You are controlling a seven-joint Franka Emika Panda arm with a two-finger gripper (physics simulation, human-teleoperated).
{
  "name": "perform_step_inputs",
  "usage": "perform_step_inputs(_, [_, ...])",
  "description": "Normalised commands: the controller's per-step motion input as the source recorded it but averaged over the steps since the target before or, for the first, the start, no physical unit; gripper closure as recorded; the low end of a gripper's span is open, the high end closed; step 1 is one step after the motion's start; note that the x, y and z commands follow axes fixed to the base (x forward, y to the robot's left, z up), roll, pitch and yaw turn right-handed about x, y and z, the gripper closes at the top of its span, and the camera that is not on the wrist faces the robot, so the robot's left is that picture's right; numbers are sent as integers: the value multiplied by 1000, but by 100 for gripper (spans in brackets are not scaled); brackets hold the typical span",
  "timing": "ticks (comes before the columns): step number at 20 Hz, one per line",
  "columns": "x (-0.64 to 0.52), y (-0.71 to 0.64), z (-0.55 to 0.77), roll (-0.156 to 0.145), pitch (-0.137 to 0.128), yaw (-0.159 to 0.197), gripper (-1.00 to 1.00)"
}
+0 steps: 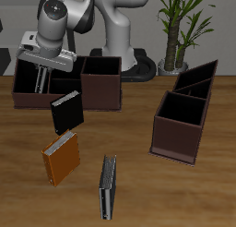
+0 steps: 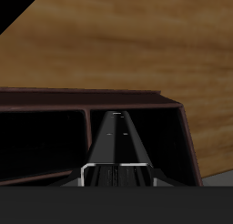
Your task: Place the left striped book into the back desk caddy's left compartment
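Your tool (image 1: 39, 80), clenched on the book (image 2: 116, 146), hangs in the frame's upper left, book end-down directly over the left compartment (image 1: 28, 83).

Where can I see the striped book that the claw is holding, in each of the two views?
Exterior view: the left striped book hangs edge-on in the claw, above one end of the back desk caddy.
Wrist view: the book stretches away from the claw, between the caddy's walls.
Shared landmark: the caddy's dark brown rim.
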Motion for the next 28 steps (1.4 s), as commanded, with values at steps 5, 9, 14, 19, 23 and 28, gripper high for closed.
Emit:
perform_step_inputs(5, [69,22,-175,5,42,29,100])
perform_step_inputs(9, [13,-66,-166,-10,59,34,100])
perform_step_inputs(14, [-24,-101,19,-40,9,-24,-100])
perform_step_inputs(19, [-12,-22,88,-10,-10,1,-100])
perform_step_inputs(23, [-22,13,270,-29,-36,-15,-100])
perform_step_inputs(28, [-7,194,395,28,-46,16,-100])
